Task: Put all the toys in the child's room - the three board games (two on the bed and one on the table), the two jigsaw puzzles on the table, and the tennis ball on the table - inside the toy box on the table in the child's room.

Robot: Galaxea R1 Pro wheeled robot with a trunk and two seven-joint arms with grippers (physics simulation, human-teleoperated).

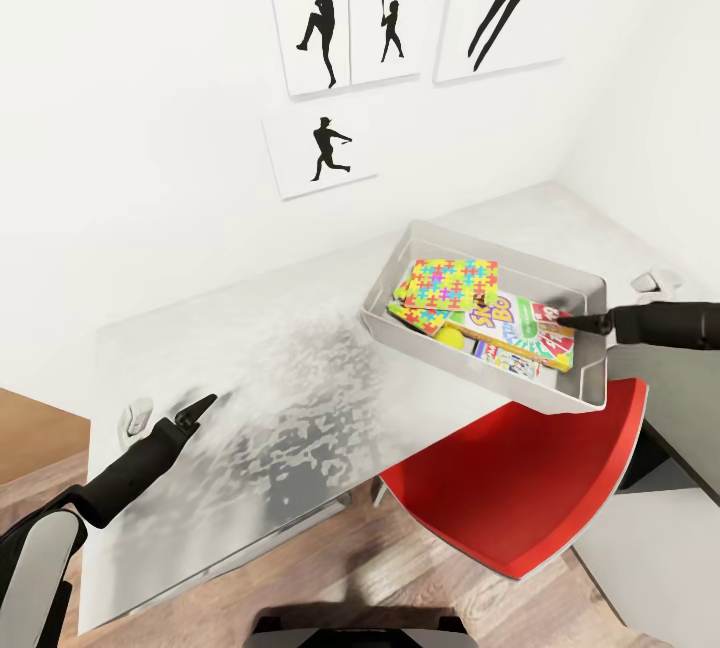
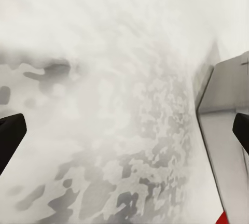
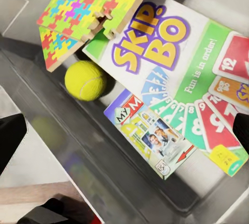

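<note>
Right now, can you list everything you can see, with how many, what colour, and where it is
toy box: one, light grey, on the table's near right part, overhanging its front edge.
jigsaw puzzles: two, yellow, blue, pink and green, overlapping at the bin's far end.
Skip-Bo game: one, white, green and red, flat in the bin.
small blue game: one, lying beside the Skip-Bo box's near edge.
tennis ball: one, yellow-green, in the bin beside the puzzles.
table: one, pale grey-white, along the wall.
chair: one, red seat, under the bin.
silhouette pictures: several, black on white, on the wall.
left gripper: black, open, over bare tabletop.
right gripper: black, open, over the bin.
</note>
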